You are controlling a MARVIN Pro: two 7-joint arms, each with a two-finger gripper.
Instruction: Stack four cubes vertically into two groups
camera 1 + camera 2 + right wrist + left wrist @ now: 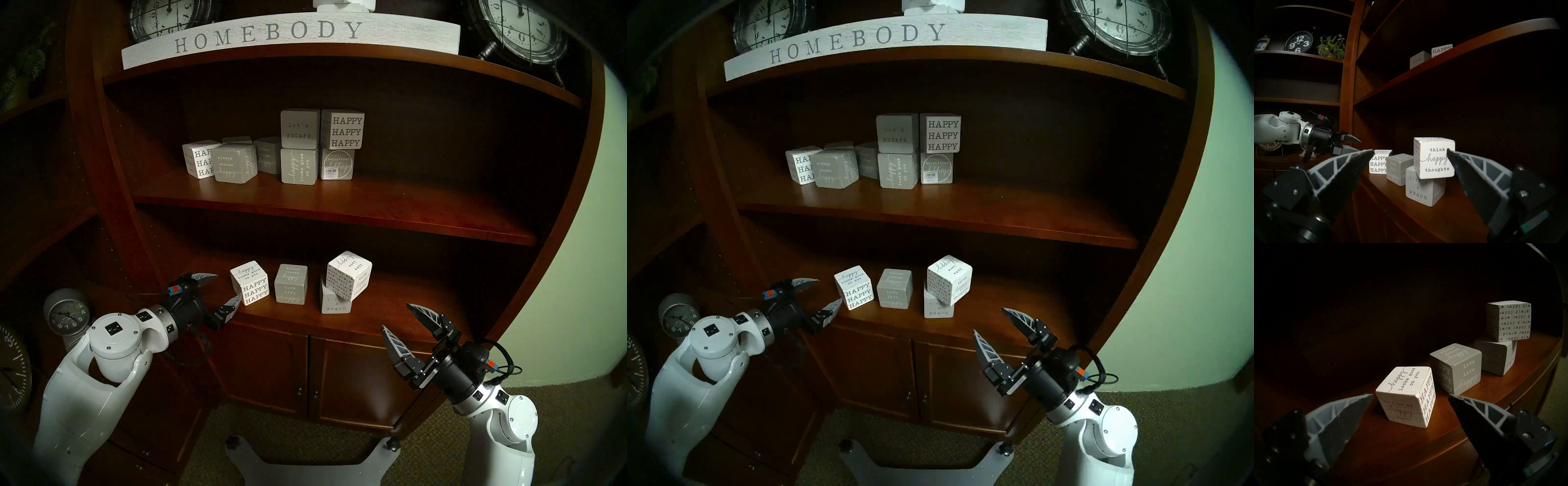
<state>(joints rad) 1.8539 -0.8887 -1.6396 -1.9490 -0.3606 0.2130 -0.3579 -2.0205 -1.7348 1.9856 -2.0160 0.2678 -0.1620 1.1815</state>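
Four cubes sit on the lower shelf (298,322). The white "HAPPY HAPPY HAPPY" cube (250,283) (1407,397) stands alone at the left. Beside it rests the grey "live life happy" cube (291,283) (1457,368). At the right, the white "think happy thoughts" cube (349,275) (1435,157) lies askew on top of the pale grey "LIFE'S A BEACH" cube (334,303) (1422,188). My left gripper (222,286) is open, just left of the white cube and apart from it. In front of the stack, my right gripper (395,315) hangs open and empty.
The shelf above (322,207) carries several more word cubes, among them a "let's ESCAPE" cube (299,129) stacked on a grey one. A "HOMEBODY" sign (271,35) and clocks (519,30) stand on the top shelf. Cabinet doors (305,370) lie below.
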